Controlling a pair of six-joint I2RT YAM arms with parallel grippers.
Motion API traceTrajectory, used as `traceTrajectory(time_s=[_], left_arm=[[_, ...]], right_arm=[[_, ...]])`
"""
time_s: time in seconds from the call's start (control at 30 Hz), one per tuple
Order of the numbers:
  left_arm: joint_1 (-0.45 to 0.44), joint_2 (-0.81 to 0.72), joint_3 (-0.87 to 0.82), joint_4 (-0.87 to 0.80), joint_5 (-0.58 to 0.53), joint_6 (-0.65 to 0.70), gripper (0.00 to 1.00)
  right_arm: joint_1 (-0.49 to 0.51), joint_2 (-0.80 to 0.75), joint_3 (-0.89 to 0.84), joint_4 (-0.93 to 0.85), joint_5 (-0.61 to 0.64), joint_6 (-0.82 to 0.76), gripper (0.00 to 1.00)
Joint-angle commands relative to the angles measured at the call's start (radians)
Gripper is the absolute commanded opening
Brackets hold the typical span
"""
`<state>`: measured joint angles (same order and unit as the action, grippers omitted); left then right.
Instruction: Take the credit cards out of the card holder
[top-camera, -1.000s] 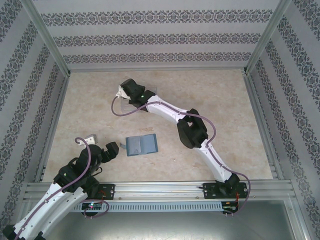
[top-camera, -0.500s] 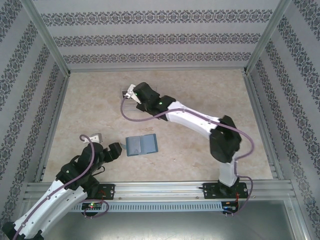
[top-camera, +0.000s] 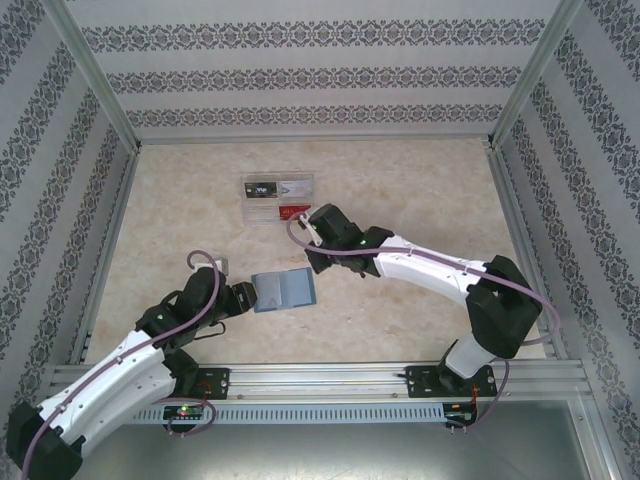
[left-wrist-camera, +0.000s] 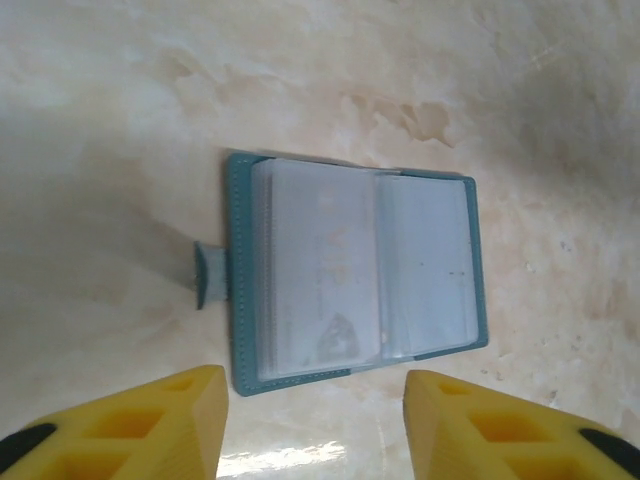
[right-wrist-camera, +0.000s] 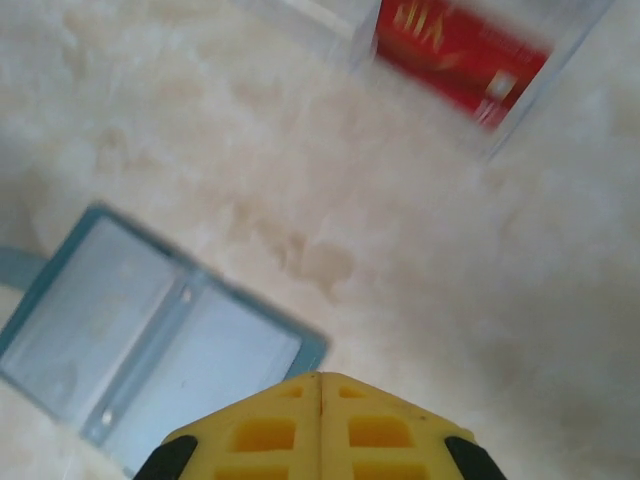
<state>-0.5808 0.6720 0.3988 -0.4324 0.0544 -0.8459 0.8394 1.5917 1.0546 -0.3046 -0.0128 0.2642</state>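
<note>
Obs.: the card holder (top-camera: 284, 290) lies open and flat on the marbled table (top-camera: 420, 180), near the front edge and left of centre, inner side up. In the left wrist view the card holder (left-wrist-camera: 355, 275) shows a teal cover framing cloudy clear sleeves (left-wrist-camera: 320, 270) stacked at the spine, with its closing tab (left-wrist-camera: 210, 275) sticking out on one side. Something pale sits in the sleeves; I cannot tell how many cards.

Left gripper (top-camera: 244, 294) sits low at the holder's left edge. Seen from its own camera, the left gripper (left-wrist-camera: 315, 385) has its yellow fingers apart with nothing between them, lined up on the holder's near edge. Judgement: it is placed to pin or pinch the cover so the holder does not slide.

Right gripper (top-camera: 316, 264) hangs just beyond the holder's far right corner. In its wrist view the right gripper (right-wrist-camera: 320, 400) has both fingers pressed together, empty, with the holder (right-wrist-camera: 150, 350) just ahead. Judgement: a closed tip suits nudging or prising at a sleeve.

Farther back, well apart from the holder, a clear tray (top-camera: 277, 215) holds dark, silver and red cards; the red card (right-wrist-camera: 455, 50) is blurred in the right wrist view. Judgement: the tray is where removed cards go.
</note>
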Motion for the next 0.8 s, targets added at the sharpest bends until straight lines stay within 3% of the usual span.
traceTrajectory(time_s=[0.0,0.3,0.77], left_arm=[[-0.006,0.039,0.025,0.094,0.031,-0.015,0.46],[-0.032,0.194,0.048,0.172,0.033,-0.018,0.44],[-0.042,0.371,0.055,0.245,0.032,0.001,0.44]], right_arm=[[-0.011,0.020,-0.064,0.085,-0.135,0.127,0.00],[-0.016,0.115,-0.121,0.188,-0.191,0.173,0.00],[-0.017,0.154,-0.147,0.196,-0.195,0.191,0.00]])
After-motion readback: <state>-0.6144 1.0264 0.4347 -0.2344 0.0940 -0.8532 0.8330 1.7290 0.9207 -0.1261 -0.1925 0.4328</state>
